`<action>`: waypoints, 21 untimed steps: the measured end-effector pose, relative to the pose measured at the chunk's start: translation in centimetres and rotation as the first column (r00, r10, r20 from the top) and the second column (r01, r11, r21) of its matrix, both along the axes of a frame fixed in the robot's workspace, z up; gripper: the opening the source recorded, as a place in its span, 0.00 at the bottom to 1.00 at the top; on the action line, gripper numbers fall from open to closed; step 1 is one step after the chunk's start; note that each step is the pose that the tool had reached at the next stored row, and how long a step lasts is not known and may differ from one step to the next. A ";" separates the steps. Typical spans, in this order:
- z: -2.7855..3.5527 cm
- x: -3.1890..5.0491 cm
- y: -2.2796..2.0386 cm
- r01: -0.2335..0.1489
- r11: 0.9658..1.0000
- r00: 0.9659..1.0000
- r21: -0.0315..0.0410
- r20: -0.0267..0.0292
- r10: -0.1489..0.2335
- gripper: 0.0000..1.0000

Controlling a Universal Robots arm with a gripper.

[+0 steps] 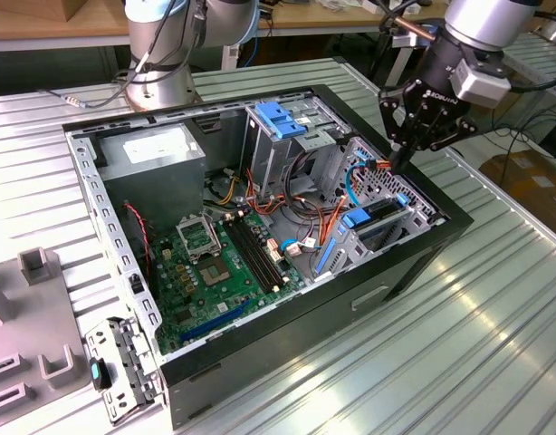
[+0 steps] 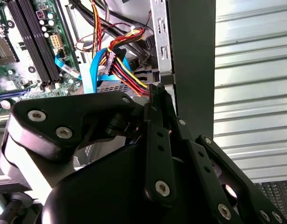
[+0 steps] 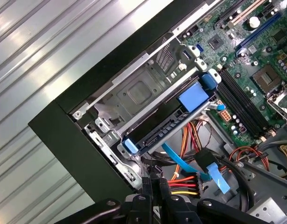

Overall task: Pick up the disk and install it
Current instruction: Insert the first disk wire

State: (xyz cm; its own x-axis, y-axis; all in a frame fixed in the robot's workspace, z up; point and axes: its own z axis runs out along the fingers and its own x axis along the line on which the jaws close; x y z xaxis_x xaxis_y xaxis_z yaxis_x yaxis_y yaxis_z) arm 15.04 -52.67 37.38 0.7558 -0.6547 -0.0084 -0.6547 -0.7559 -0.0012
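The disk sits edge-up in its bay at the corner of the open computer case, blue rails showing. The end effector hovers just above that corner by the power cable bundle, fingers pinched narrow and holding a power cable connector. Installation looks nearly complete; I judge the next move calls for careful seating or cabling.

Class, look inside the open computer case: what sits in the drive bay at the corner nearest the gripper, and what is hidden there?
In the first wrist view, the disk with blue side rails sits edge-on in the metal drive bay of the computer case. Its label face and connectors are hidden. The gripper hovers beside coloured cables.
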 end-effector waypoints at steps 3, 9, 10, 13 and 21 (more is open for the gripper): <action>-0.05 -0.06 0.00 0.044 0.999 0.999 0.000 0.000 -0.044 0.17; -0.20 -0.19 -0.02 0.093 0.996 0.996 -0.001 0.000 -0.093 0.17; -0.25 -0.19 -0.02 0.115 0.993 0.993 -0.003 0.000 -0.115 0.17; -0.33 -0.19 -0.03 0.149 0.989 0.989 -0.008 0.001 -0.149 0.17; -0.62 -0.18 -0.02 0.272 0.962 0.962 -0.012 0.002 -0.272 0.17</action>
